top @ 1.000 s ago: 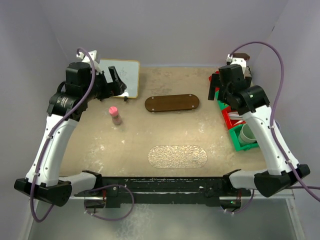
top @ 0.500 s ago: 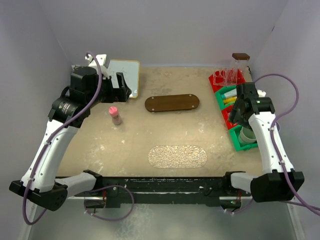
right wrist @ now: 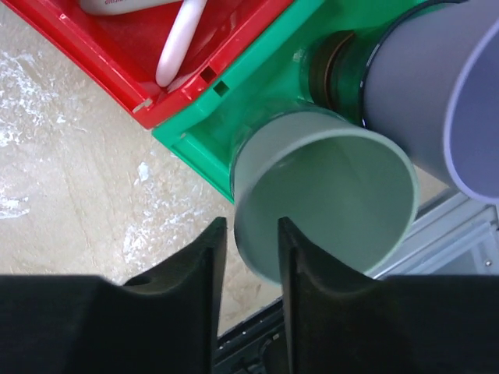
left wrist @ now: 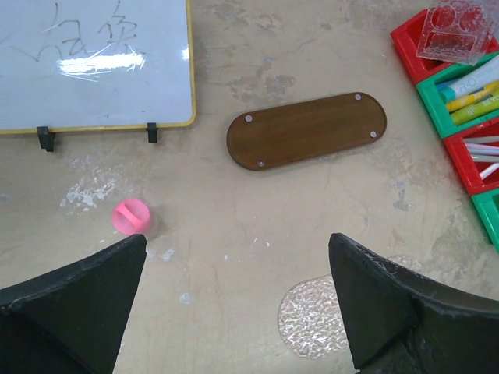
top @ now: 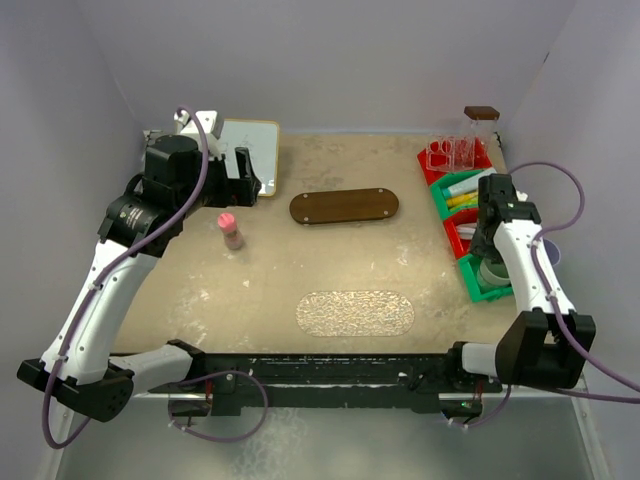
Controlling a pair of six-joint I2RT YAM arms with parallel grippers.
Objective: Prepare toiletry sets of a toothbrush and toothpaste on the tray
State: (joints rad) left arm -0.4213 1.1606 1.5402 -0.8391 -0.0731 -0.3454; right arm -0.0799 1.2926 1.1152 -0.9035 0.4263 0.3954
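Our right gripper (right wrist: 245,224) hangs over the pale green cup (right wrist: 327,195), which stands upright in the near green bin (right wrist: 234,109) at the right edge. Its jaws are narrow and straddle the cup's rim; we cannot tell if they pinch. Our left gripper (left wrist: 238,241), wide and empty, sits far left, so the right arm is nearer. The brown oval tray (top: 344,206) lies to the cup's left.
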